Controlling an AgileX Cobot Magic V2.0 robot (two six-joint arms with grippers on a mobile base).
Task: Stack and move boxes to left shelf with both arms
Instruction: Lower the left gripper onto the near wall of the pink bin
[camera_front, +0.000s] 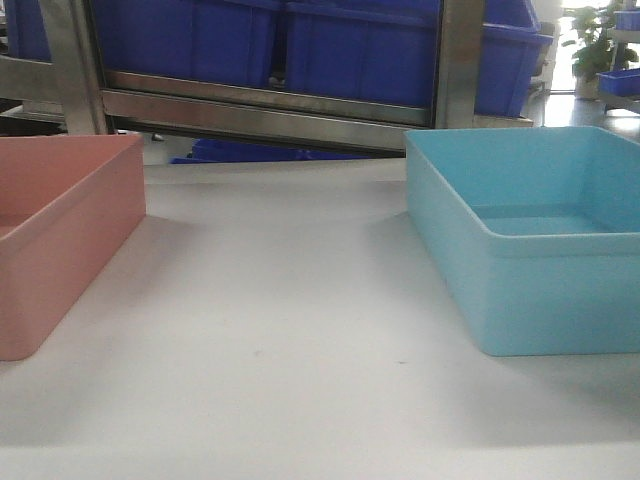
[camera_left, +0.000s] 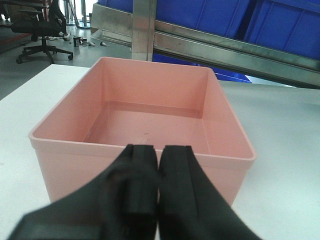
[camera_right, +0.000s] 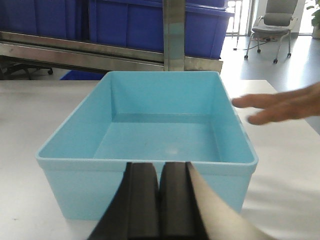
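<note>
White tabletop fills the front view, and at 12 o'clock behind it stands a steel rack loaded with dark blue crates. The salmon pink bin sits on the table at 9 o'clock, cut off by the frame edge. The turquoise bin sits at 3 o'clock. The two are well apart, both upright and open-topped.

In the left wrist view, the left gripper is at 6 o'clock, just before the pink bin's near wall. Its black fingers are pressed together with nothing between them. In the right wrist view, the right gripper is likewise closed on nothing, at the near wall of the turquoise bin.

A person's hand, blurred and with fingers stretched flat, reaches in from 3 o'clock toward that bin's right rim. Whether it touches the rim cannot be told. An office chair stands at 1 o'clock.
</note>
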